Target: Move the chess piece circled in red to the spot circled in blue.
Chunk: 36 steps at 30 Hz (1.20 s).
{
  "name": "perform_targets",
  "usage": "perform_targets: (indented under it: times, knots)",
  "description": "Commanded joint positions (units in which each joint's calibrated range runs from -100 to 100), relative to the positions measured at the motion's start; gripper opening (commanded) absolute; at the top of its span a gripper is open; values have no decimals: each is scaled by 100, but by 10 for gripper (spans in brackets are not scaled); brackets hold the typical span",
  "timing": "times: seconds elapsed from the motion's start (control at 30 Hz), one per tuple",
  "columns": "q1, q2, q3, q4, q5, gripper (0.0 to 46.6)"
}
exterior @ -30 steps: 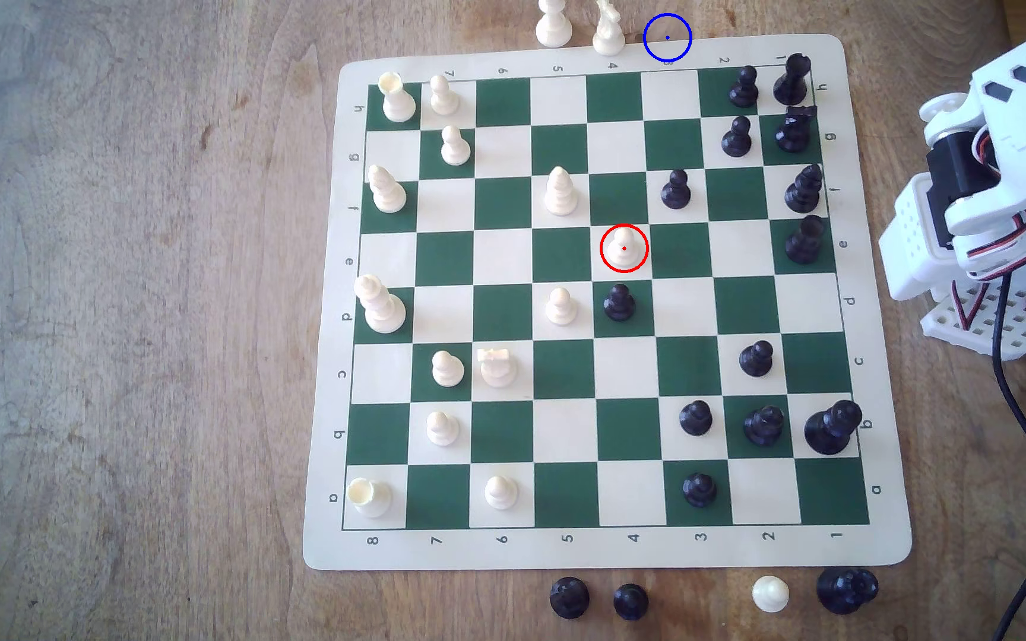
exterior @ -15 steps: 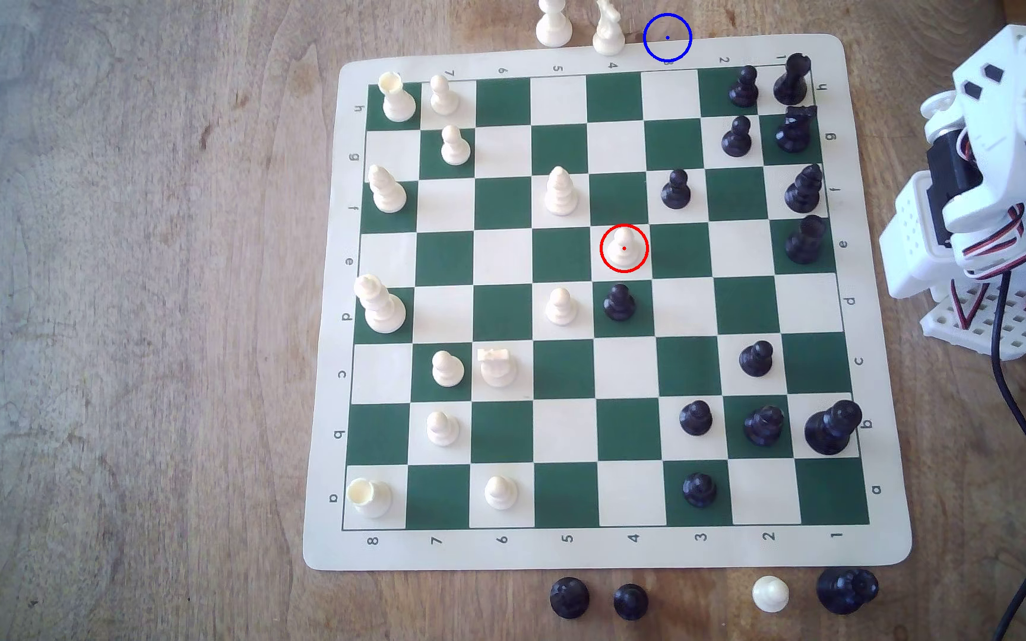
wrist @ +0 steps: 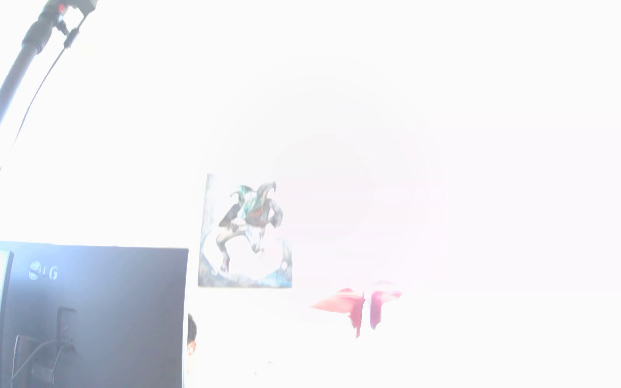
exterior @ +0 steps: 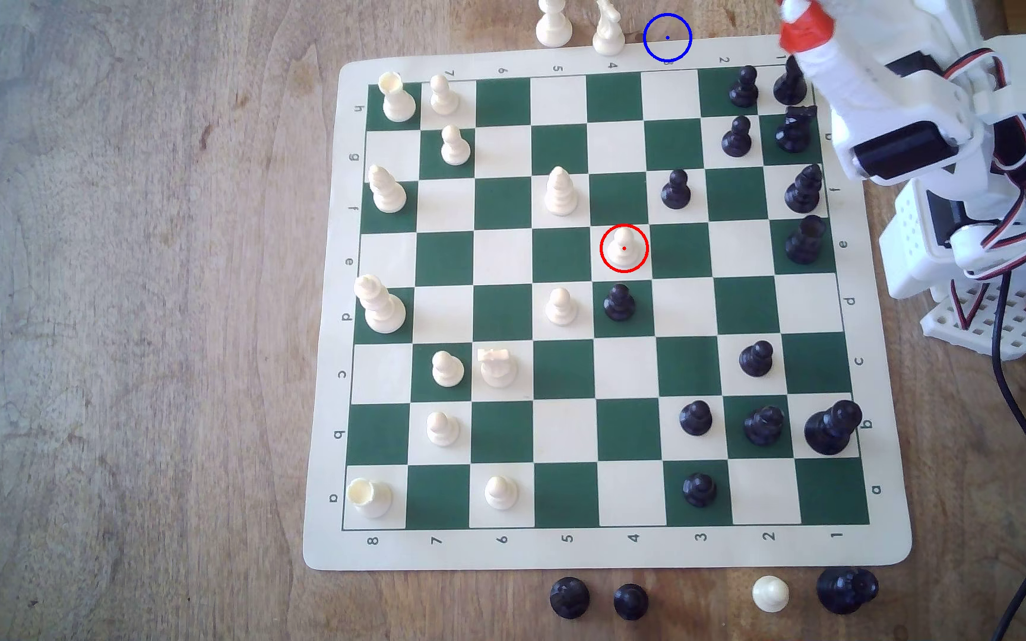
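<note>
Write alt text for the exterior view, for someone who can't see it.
A white pawn ringed in red stands on a green-and-cream chessboard mid-game, untouched. A blue ring marks bare wood just past the board's far edge, beside two white pieces. A white robot arm reaches in from the exterior view's upper right, its red-tipped pincer above the board's corner.

Soft, even daylight is lighting the exterior view; the chess mat (exterior: 609,302) and wooden table (exterior: 128,308) are showing sharply, with only faint shadows beside the pieces. The arm's red-tipped gripper (exterior: 803,28) is smearing with motion blur. The wrist view is washing out to near-white glare, and a dark monitor (wrist: 96,317) and wall picture (wrist: 244,231) are looking hazy, bowed by lens distortion.
</note>
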Motion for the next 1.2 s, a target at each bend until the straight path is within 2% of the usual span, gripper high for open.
perform_targets:
  times: [0.0,0.17,0.4,0.43,0.47,0.57,0.63,0.73,0.83,0.87,0.9,0.93,1.17]
  knots:
    - [106,14,-701,1598,-39,2]
    - [137,-3,-1608,4440,-39,2]
    - [309,710,-2578,6226,156,6]
    - [411,973,-2723,6463,122,11]
    - [661,1695,-3194,6906,-29,22]
    - [896,2722,-4210,7585,-239,26]
    - [927,3299,-4872,8019,-249,32]
    - [763,3639,-5189,8314,-322,55]
    - [614,4250,-5742,8707,-601,74]
    - [606,4445,-5905,8765,-723,73]
    - [638,4904,-6295,9010,-957,73]
    - [669,5107,-6431,9109,-1040,75]
    - [716,5787,-6476,9182,-1158,105]
